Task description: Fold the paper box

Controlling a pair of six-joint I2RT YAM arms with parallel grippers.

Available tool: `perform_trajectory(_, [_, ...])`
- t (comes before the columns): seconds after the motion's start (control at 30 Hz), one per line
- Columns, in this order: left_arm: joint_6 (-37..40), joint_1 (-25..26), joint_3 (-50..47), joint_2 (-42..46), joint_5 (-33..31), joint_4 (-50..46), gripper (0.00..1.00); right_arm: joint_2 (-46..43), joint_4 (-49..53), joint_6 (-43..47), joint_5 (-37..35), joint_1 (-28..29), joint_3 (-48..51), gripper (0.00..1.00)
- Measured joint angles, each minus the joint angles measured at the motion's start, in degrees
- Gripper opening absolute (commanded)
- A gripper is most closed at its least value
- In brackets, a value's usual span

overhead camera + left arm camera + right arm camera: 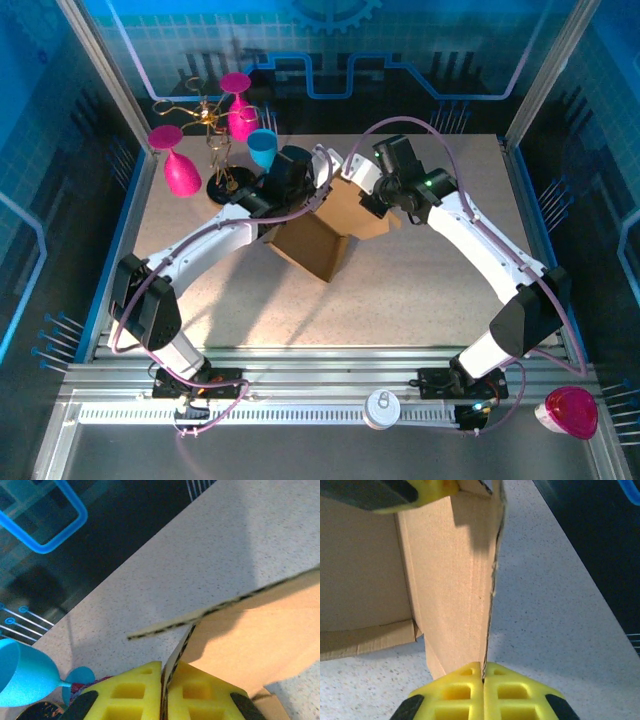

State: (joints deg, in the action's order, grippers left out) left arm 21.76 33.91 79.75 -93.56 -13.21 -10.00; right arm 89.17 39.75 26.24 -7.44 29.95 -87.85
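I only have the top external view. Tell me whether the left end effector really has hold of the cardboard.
Observer: Yes. In the left wrist view the left end effector is shut on a thin panel edge of the paper box.
Operator: Now report the right one.
Observer: In the right wrist view the right end effector is shut on another panel's edge, with bare table showing on either side of that panel.
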Motion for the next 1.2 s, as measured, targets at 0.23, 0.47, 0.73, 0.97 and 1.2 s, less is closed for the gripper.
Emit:
perform_trajectory(0.23, [-0.7, 1.3, -7.1, -1.2, -5.5, 11.0, 0.0, 0.1, 0.0, -12.3, 3.5, -0.5, -0.3, 0.16])
perform_trajectory(0.47, [2.1, 1.9, -15.3, -1.4, -6.0, 18.9, 0.0, -2.4, 0.6, -27.7, 11.1, -9.3, -0.4, 0.53])
perform_trajectory(0.73, [3.5, 1.9, -16.9, -1.9, -6.2, 26.0, 0.0, -9.8, -3.8, -57.9, 20.9, -32.2, 3.7, 0.44])
perform_trajectory(0.97, [-0.9, 1.8, -16.9, -4.2, -7.4, 29.4, 0.0, -5.0, -0.5, -80.8, 28.0, -33.9, 15.4, 0.45])
perform_trajectory(1.2, [-6.9, 1.3, -16.9, -5.5, -8.0, 32.5, 0.0, -4.5, -3.1, -98.7, 35.1, -31.2, 26.2, 0.46])
